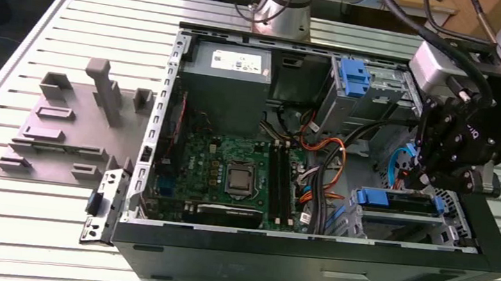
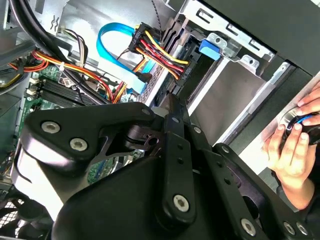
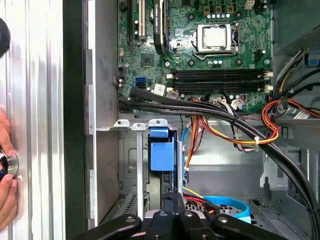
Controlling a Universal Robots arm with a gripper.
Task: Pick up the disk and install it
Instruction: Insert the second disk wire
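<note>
Looks mostly done to me; the disk (image 1: 398, 201), a flat drive in a blue plastic carrier, sits slotted into the metal drive cage at the front corner of the open black tower case (image 1: 312, 266), on the exterior view's right; in the first wrist view its blue carrier end (image 3: 161, 155) shows edge-on between the cage rails; whether it's pushed fully home I can't say; the black linkage gripper (image 1: 433, 179) hangs right over that cage, touching or just beside the carrier, and I can't tell if it's apart or clamped on anything; as for writing, the white sticker (image 1: 240, 61) on the grey power supply box (image 1: 228, 86) has print, but none of it is readable.
</note>
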